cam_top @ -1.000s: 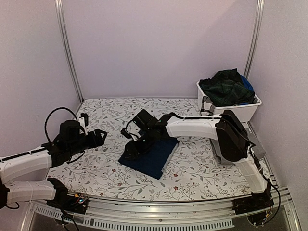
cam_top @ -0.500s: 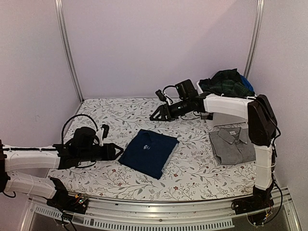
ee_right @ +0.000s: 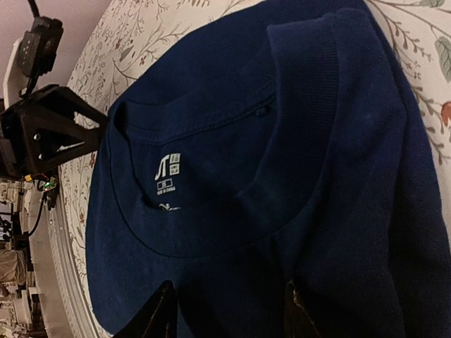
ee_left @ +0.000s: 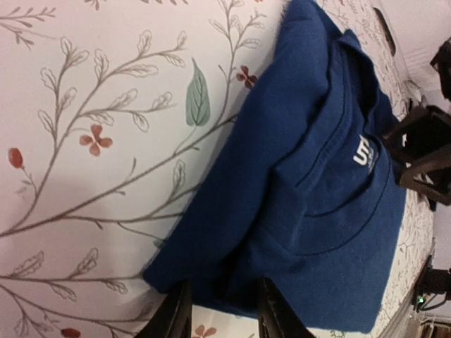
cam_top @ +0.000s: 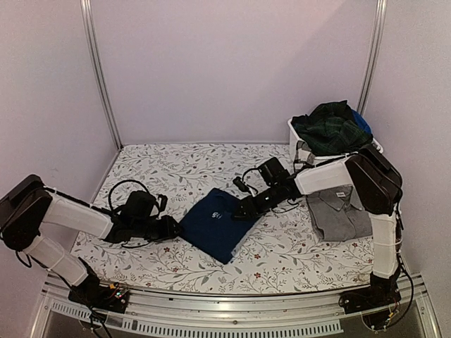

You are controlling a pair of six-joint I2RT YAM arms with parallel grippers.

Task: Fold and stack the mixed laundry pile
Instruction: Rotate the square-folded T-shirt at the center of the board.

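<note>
Left claw astride folded navy shirt

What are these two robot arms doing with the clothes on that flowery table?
They are folding laundry. Both arms reach a folded navy shirt: the left gripper straddles one edge of it, and the right gripper straddles the opposite edge. Whether either has pinched the cloth is hard to tell. A folded grey shirt lies off to the right arm's side, and a green plaid garment sits in the white bin behind it.
</note>
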